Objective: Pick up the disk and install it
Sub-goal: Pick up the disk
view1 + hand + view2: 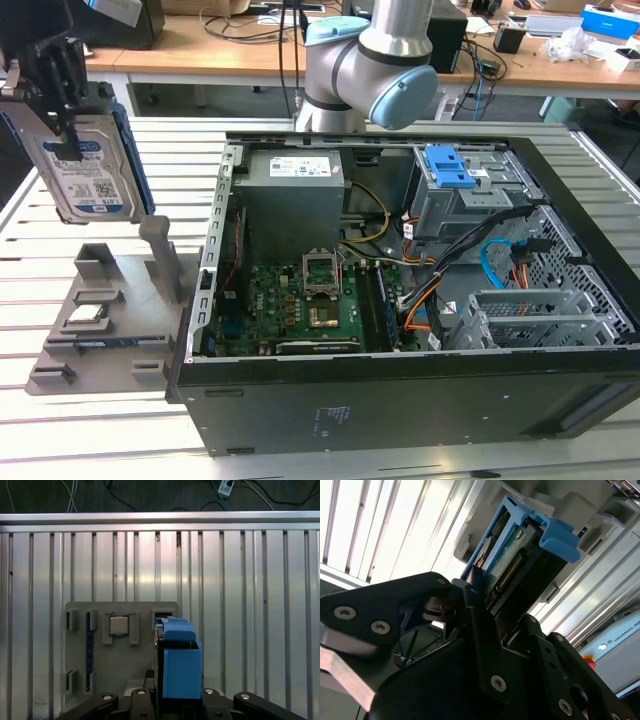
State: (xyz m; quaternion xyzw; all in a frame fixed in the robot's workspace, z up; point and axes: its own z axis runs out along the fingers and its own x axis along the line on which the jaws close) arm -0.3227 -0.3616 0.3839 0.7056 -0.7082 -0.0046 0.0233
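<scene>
Gripper pinching the hard disk at its upper end | disk hangs upright, clear above the grey fixture tray | open computer case just beside that tray

Slatted alu. worktable up front, wooden desks w/ cables in bkgd.

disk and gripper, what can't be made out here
1. Gripper upper part: exterior view, cut off by the picture's top and left edges.
2. Disk label: both wrist views see the disk edge-on, and the gripper body covers its near end.
3. Fixture slot beneath the disk: first wrist view, hidden by the disk.
</scene>
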